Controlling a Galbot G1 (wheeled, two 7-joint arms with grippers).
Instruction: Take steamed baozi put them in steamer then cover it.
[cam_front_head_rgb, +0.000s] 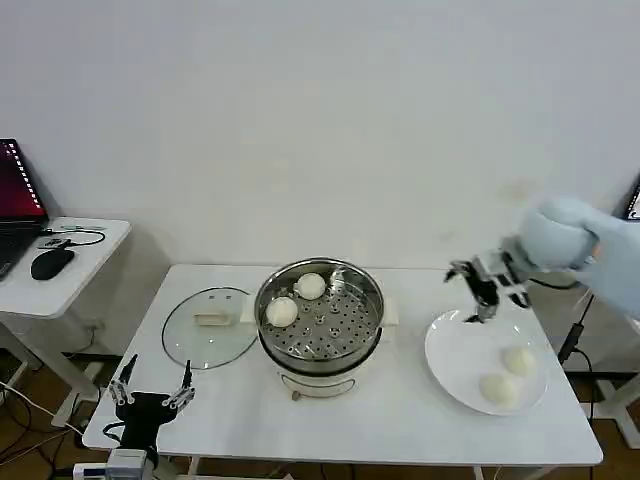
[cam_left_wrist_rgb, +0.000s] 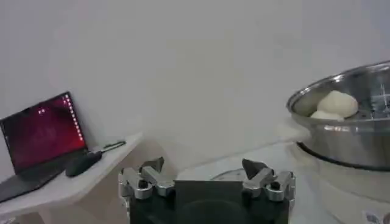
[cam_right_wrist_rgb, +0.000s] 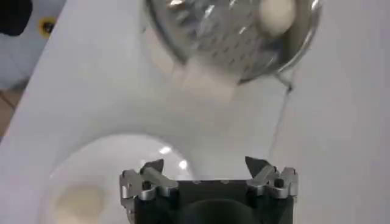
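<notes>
Right claw (cam_front_head_rgb: 484, 290): your fingers are apart, holding nothing, above the plate's (cam_front_head_rgb: 455, 350) far edge.
Left claw (cam_front_head_rgb: 153, 385): apart, parked near left.
Baozi: two in steamer (cam_front_head_rgb: 320, 318), two on plate.
Cover (cam_front_head_rgb: 210, 326): on bench (cam_front_head_rgb: 350, 425), left of steamer.

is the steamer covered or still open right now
Open. The lid lies flat on the table left of the steamer, whose basket shows two buns.

White table (cam_front_head_rgb: 400, 420) carries a round white plate (cam_front_head_rgb: 455, 350) on its right side. To the left stands a smaller white side desk (cam_front_head_rgb: 85, 265) against a plain white wall (cam_front_head_rgb: 320, 110). On the desk: open laptop (cam_front_head_rgb: 15, 190) with red screen, black mouse (cam_front_head_rgb: 50, 263), thin cable (cam_front_head_rgb: 75, 235) behind the mouse.
</notes>
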